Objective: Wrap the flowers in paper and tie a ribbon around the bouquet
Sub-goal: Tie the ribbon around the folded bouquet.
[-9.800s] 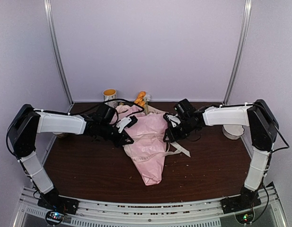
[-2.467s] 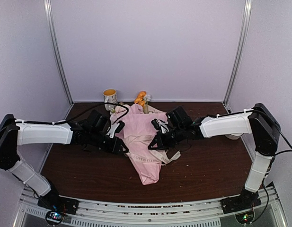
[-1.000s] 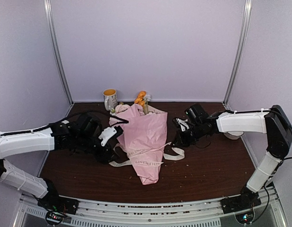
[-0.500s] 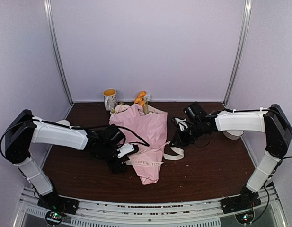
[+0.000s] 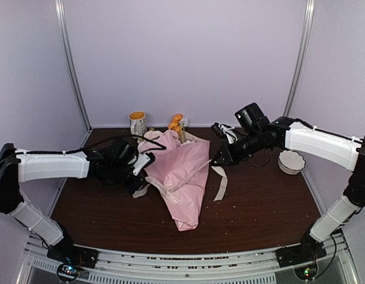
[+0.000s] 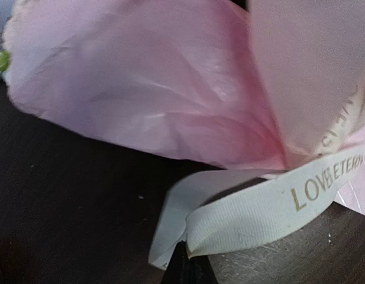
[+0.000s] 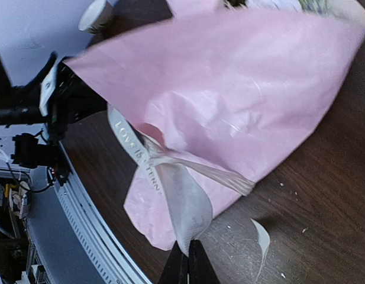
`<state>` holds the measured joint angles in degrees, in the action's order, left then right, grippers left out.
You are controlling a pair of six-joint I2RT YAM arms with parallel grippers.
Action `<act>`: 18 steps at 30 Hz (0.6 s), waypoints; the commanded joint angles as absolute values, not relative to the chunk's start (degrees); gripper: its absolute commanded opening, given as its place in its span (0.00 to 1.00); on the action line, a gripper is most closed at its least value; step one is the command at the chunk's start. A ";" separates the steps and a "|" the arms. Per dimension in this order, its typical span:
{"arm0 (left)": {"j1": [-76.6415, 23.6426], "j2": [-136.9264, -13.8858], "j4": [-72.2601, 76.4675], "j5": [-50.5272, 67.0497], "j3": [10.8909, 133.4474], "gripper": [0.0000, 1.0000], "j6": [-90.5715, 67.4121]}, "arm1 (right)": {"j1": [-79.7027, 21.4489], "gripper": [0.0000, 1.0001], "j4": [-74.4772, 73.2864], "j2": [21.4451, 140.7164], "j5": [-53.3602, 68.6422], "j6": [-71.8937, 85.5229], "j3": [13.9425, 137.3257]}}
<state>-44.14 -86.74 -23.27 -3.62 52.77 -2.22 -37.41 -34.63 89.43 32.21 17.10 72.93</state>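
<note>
The bouquet lies on the table as a pale pink paper (image 5: 183,177) cone with its tip toward me, and orange flowers (image 5: 177,123) show at its far wide end. The cream ribbon (image 5: 190,174) crosses the cone's middle, pinching the paper (image 7: 241,89). My left gripper (image 5: 139,184) is at the cone's left side, shut (image 6: 186,267) on a folded loop of the lettered ribbon (image 6: 259,207) just over the wood. My right gripper (image 5: 217,160) is raised at the cone's right, shut (image 7: 188,260) on the other ribbon (image 7: 185,204) strand, which runs taut to the cone. A loose ribbon tail (image 5: 220,184) hangs down to the table.
A mug (image 5: 136,122) with a yellow inside stands at the back left beside the blooms. A white bowl (image 5: 290,161) sits at the right under my right arm. The metal rail (image 5: 182,260) runs along the near table edge. The left arm (image 7: 55,100) shows beyond the cone in the right wrist view.
My left gripper opened wide, then shut on the ribbon's left end and drew it left. My right arm lifted up and back with its strand, pulling the ribbon tight across the cone.
</note>
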 commanded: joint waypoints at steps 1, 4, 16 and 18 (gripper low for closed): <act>-34.26 -75.89 -15.91 0.40 48.64 0.00 -14.42 | -40.82 0.00 -36.68 85.18 35.10 13.19 80.81; -28.83 -71.92 -10.33 5.33 44.96 0.00 -18.87 | -44.52 0.00 -39.40 86.79 35.38 10.90 88.40; -23.49 -73.01 -6.03 1.87 42.41 0.00 -28.68 | -46.68 0.00 -40.77 96.38 30.15 9.74 103.09; -21.86 -72.66 -6.13 0.84 41.40 0.00 -31.10 | -45.09 0.00 -40.05 96.48 28.65 10.94 101.51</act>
